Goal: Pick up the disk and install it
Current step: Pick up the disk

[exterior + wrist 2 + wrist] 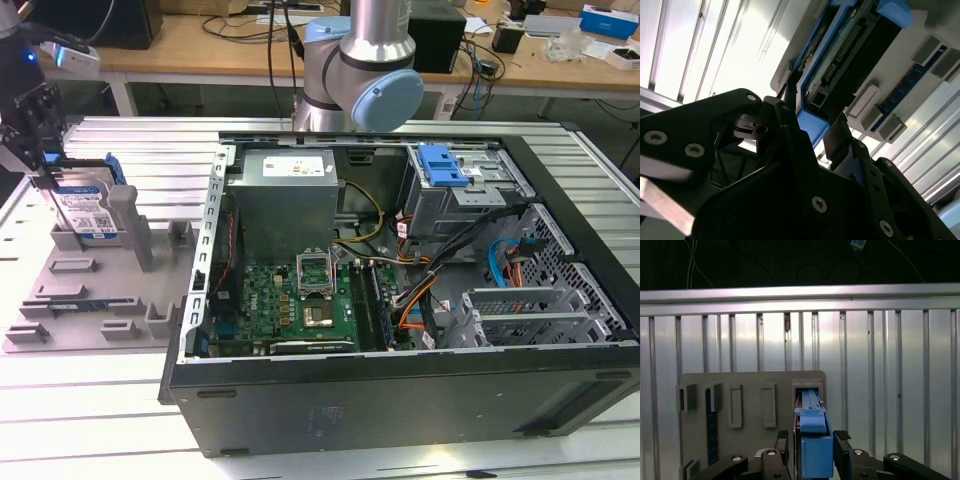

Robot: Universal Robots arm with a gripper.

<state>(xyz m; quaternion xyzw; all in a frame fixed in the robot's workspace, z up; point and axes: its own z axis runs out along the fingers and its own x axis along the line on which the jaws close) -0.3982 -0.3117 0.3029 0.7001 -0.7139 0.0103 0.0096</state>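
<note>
Far left of the exterior view: gripper [47,176], hangs low over the grey fixture [75,300], spread, with one finger on each side of the disk [85,208].

Disk: stands on edge in a slot at the fixture's back, label facing the exterior camera, blue carrier around its edges. Sits between the fingers [842,441] in the first wrist view, narrow dark gaps to either side of the blue carrier [813,460]. Shows its connector edge [840,65] in the second wrist view, just beyond the black fingers.

Fixture: lies flat on the slotted metal table [90,410], just beside the computer case [400,405].

Case: lies open on its side. Holds the grey power supply [285,200] towards the back, the green motherboard [285,300] in front of it, a blue latch [445,165] on the drive cage further right.

Behind the case: rises the arm's base [365,70].
</note>
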